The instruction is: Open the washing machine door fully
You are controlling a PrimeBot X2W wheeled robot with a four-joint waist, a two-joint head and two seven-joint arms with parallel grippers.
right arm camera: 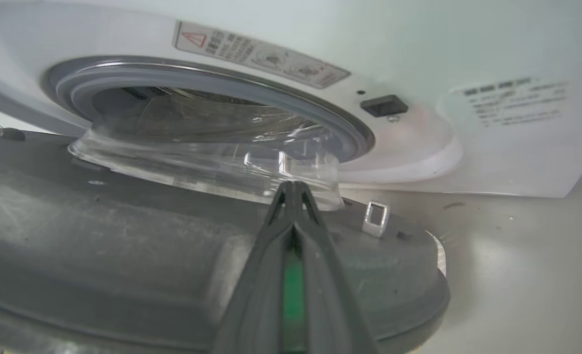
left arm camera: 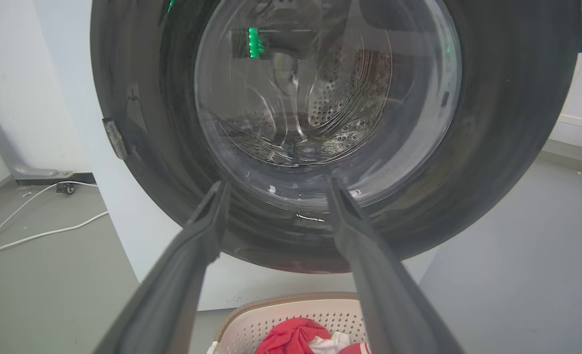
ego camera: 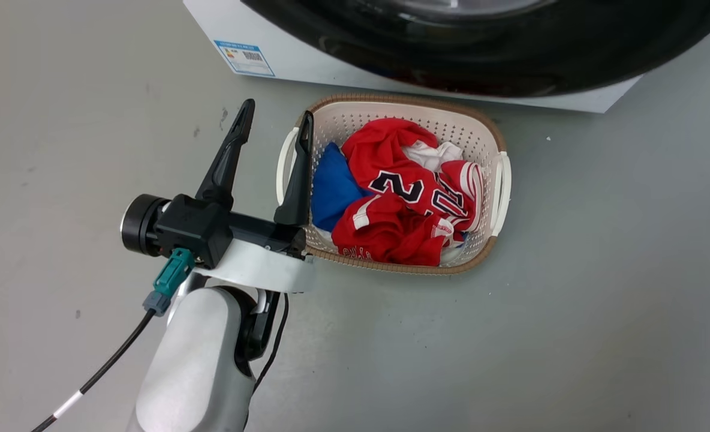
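Observation:
The washing machine door (ego camera: pixel 511 54) is a glossy black round door across the top of the head view, swung partly away from the white washing machine (ego camera: pixel 307 54). My left gripper (ego camera: pixel 277 112) stands open over the floor, left of the basket and short of the door. In the left wrist view its fingers frame the door (left arm camera: pixel 507 123) and its clear window from the front, not touching it. In the right wrist view my right gripper (right arm camera: pixel 293 186) is shut, lying over the door's grey inner face (right arm camera: pixel 124 236) with its tips at the glass bowl (right arm camera: pixel 212 167). Behind it is the grey-ringed drum opening (right arm camera: pixel 355 132).
A white laundry basket (ego camera: pixel 493 129) with red, blue and white clothes sits on the grey floor right below the door, beside my left gripper. White cables (left arm camera: pixel 40 231) trail on the floor left of the machine. The door's metal latch hook (right arm camera: pixel 375 219) faces the lock slot (right arm camera: pixel 383 105).

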